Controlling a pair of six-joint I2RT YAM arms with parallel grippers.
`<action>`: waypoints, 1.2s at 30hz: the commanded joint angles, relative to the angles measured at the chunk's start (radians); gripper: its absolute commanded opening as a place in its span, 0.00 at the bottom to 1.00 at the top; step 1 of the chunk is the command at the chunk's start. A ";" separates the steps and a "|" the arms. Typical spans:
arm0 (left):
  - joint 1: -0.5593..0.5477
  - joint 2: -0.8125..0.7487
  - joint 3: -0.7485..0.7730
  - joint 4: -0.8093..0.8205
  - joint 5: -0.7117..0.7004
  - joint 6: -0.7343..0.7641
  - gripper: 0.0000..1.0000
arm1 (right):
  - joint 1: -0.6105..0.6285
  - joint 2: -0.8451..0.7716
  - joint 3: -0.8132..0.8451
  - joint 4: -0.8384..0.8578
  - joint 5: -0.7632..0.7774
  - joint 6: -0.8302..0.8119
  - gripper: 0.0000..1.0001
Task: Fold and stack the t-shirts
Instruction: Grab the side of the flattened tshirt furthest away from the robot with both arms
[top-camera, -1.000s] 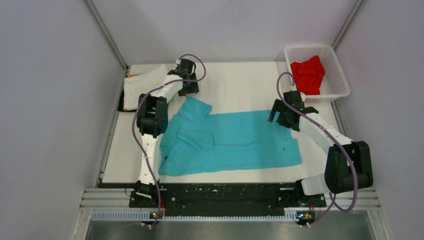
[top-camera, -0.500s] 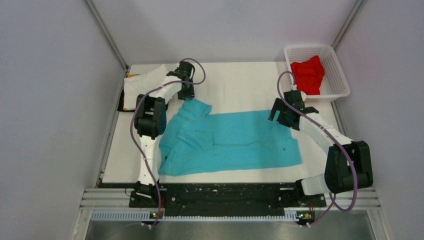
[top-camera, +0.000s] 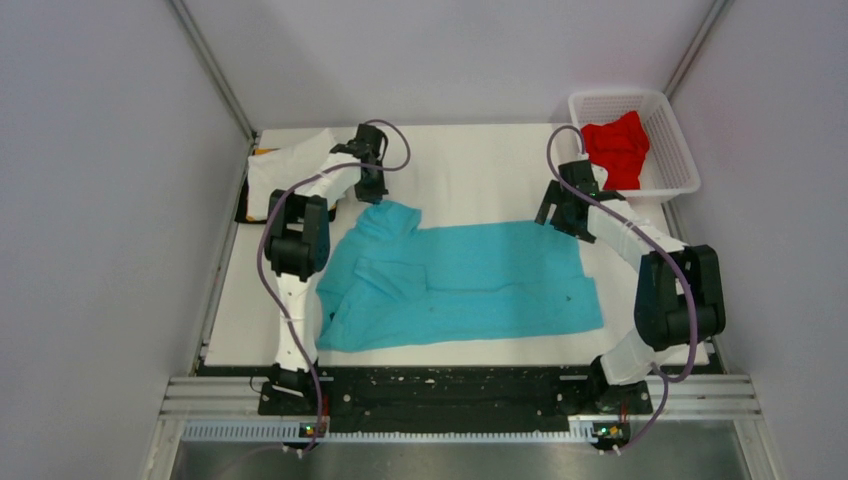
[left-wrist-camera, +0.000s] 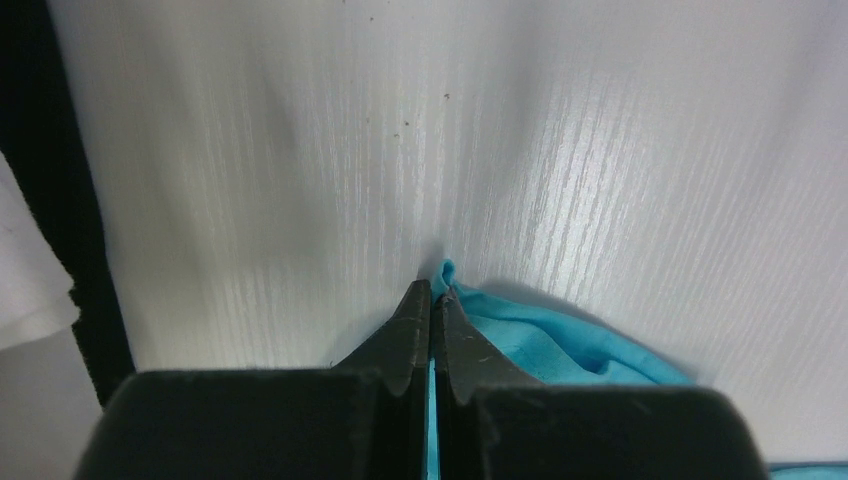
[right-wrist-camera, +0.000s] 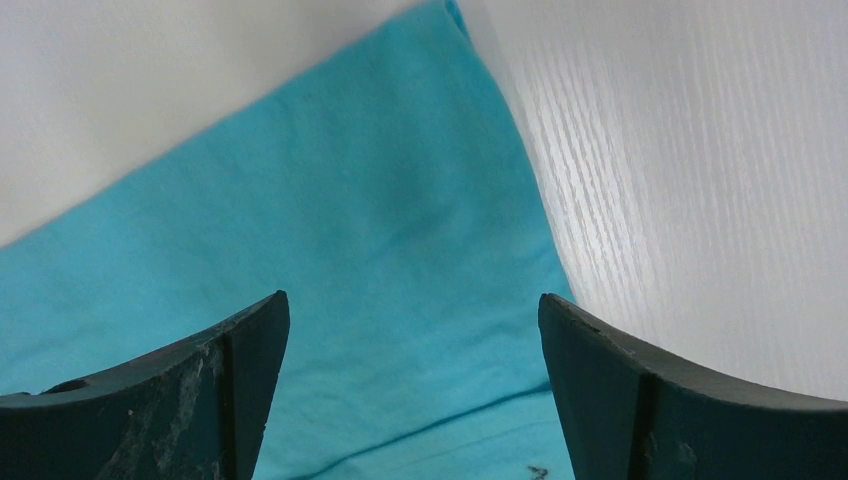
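Your left gripper (left-wrist-camera: 432, 292) is closed tight on the far left corner of the turquoise t-shirt (top-camera: 470, 280). A strip of blue cloth shows between the shut jaws, and the corner tip pokes out just past them onto the white table (top-camera: 480, 160).

Your right gripper (right-wrist-camera: 412, 312) stands wide open over the shirt's far right corner with nothing in it. Blue cloth lies between its fingers (right-wrist-camera: 235, 360); whether they touch it, you cannot tell from here.

The turquoise shirt lies spread across the middle of the table, lengthwise left to right, rumpled and partly folded over at its left end.

Red t-shirt (top-camera: 615, 148): bunched in the white mesh basket (top-camera: 682, 172) at the far right corner.

White t-shirt (top-camera: 285, 170): far left corner, with a sliver of yellow-orange cloth (top-camera: 262, 152) at its far edge.
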 joint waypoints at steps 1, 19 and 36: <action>-0.003 -0.190 -0.092 0.009 0.020 -0.035 0.00 | -0.006 0.085 0.122 -0.023 0.102 -0.009 0.87; -0.048 -0.507 -0.408 0.125 0.088 -0.101 0.00 | 0.006 0.426 0.372 -0.085 0.328 -0.002 0.63; -0.071 -0.570 -0.446 0.119 0.089 -0.115 0.00 | 0.007 0.372 0.240 -0.003 0.320 0.031 0.19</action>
